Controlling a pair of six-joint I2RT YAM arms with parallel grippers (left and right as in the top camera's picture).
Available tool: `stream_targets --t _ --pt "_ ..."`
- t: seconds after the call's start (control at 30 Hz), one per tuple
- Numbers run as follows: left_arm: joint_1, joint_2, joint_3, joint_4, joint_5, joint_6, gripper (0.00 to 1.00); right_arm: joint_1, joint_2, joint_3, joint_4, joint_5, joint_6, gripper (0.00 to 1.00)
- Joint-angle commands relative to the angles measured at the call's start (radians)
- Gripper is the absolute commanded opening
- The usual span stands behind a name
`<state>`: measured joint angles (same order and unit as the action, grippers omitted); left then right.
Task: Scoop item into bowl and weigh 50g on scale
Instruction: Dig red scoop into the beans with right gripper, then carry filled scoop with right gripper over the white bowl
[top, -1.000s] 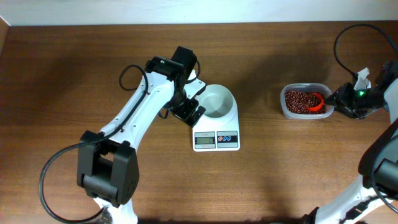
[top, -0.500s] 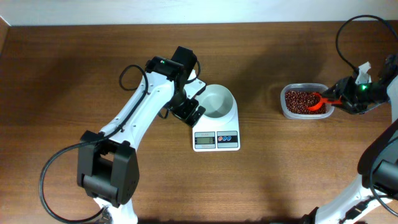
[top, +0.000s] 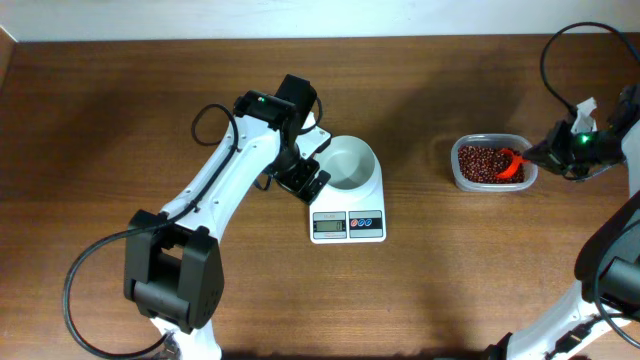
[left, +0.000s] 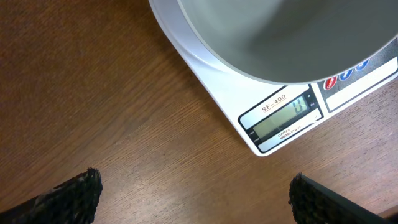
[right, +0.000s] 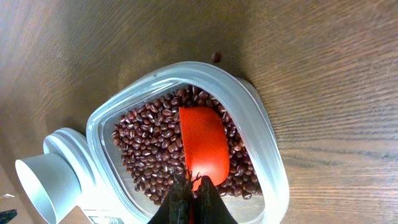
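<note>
My right gripper (right: 189, 186) is clamped on the handle of a red scoop (right: 202, 146), which lies on the beans (right: 146, 140) in a clear tub (right: 261, 143) well right of the scale (top: 348, 222). My left gripper (top: 305, 178) hangs with its fingers wide apart at the scale's left edge, beside the white bowl (top: 347, 162) sitting on the scale.

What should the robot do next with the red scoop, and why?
Probably push the scoop down into the beans to fill it: the right pincer grips its handle, no beans lie on it, and the bowl looks empty.
</note>
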<state>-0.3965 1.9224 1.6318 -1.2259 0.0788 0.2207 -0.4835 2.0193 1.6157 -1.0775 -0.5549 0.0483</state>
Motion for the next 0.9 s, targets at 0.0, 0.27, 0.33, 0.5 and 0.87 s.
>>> stream_targets --t 0.0,0.27,0.33,0.5,0.87 --pt "-0.003 0.009 0.003 0.002 0.004 0.005 0.99 0.019 -0.002 0.003 -0.023 0.023 -0.014 0.04" --pt "-0.003 0.009 0.003 0.002 0.004 0.005 0.99 -0.031 -0.001 0.004 -0.042 -0.171 -0.101 0.04" --pt "-0.003 0.009 0.003 0.002 0.004 0.005 0.99 -0.034 -0.001 0.004 -0.05 -0.173 -0.101 0.04" --pt "-0.003 0.009 0.003 0.002 0.004 0.005 0.99 -0.078 -0.001 0.004 -0.068 -0.254 -0.147 0.04" --pt "-0.003 0.009 0.003 0.002 0.004 0.005 0.99 -0.14 0.016 0.003 -0.102 -0.385 -0.281 0.04"
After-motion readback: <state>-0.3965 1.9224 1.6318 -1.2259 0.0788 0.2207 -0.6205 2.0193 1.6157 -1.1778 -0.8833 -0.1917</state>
